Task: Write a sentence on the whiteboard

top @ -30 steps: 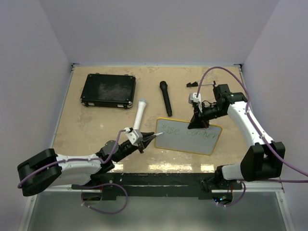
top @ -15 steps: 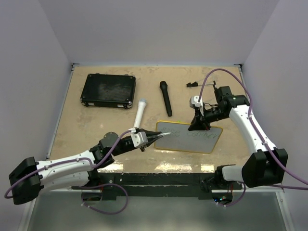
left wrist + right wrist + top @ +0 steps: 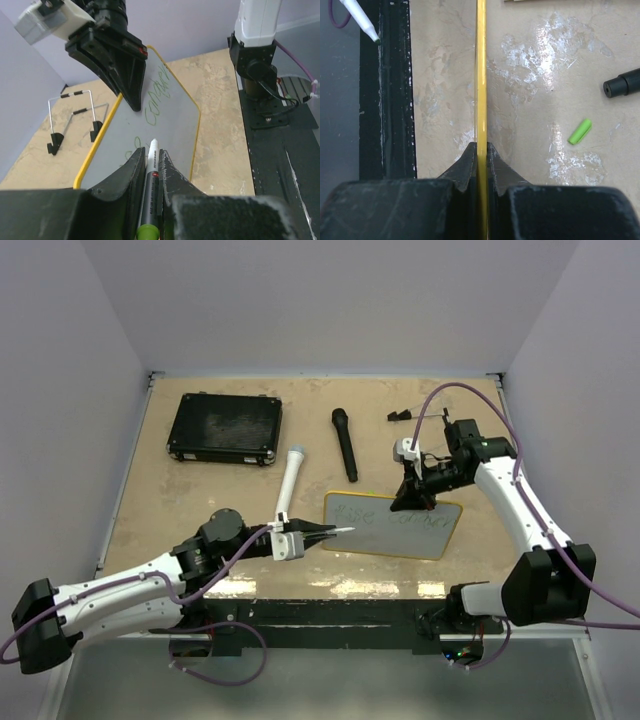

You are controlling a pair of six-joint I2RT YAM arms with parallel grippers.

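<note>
Left hand [image 3: 151, 159] squeezed shut on thin white marker pen [image 3: 149, 197]; right hand [image 3: 481, 150] pinching small white yellow-rimmed whiteboard [image 3: 175, 120]. Some green written words [image 3: 159, 95] down, probably more left.

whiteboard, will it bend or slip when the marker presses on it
Likely stiff: the whiteboard shows a dead-straight yellow rim edge-on in the right wrist view. It looks thin and light, so the marker could shove it; the right hand, shut on its rim, should resist that. Pinched at one spot, it might pivot.
</note>
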